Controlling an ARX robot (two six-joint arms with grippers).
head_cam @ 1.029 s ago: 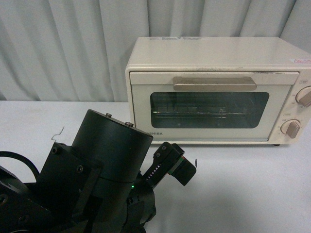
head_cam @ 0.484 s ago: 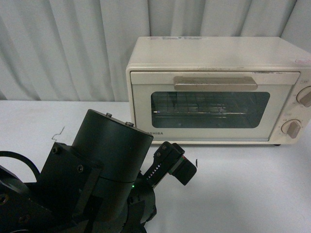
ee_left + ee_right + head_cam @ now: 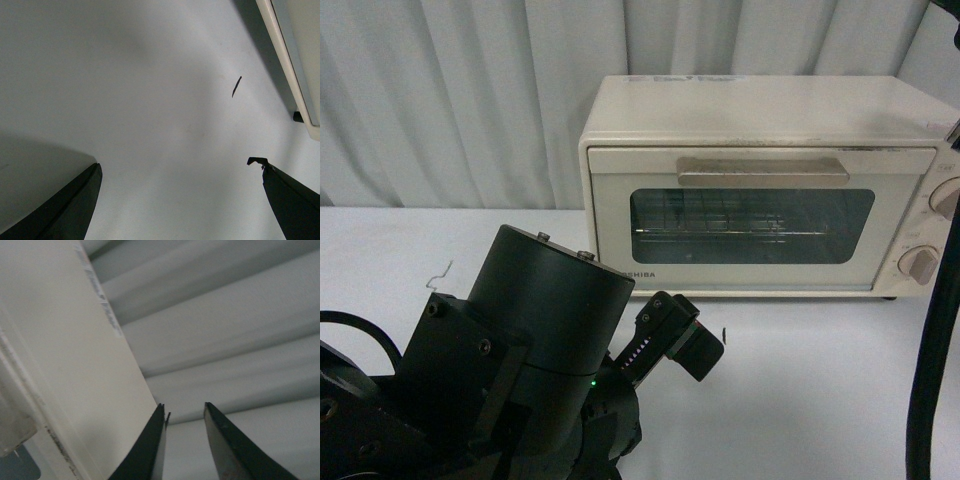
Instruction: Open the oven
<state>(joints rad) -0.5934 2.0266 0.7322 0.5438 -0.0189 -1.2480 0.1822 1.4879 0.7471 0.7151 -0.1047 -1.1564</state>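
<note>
- The oven point(image 3: 760, 190) sits at the upper right of the front view, on the white counter point(image 3: 800, 380) before a pale curtain point(image 3: 450, 100) — door shut, handle point(image 3: 763, 170) across its top.
- The left arm point(image 3: 520, 350) fills the lower left; the left hand point(image 3: 176, 165) is spread wide over the counter near the oven's bottom edge, grasping nothing.
- The right hand point(image 3: 184, 407) is by the oven's top, fingers narrowly parted — nothing between them.
- A black cable point(image 3: 930, 380) hangs at the right edge.

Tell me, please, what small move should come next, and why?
Probably lower the right gripper toward the beige handle: the oven door is shut, and that gripper faces the curtain past the oven's top, off the handle.
</note>
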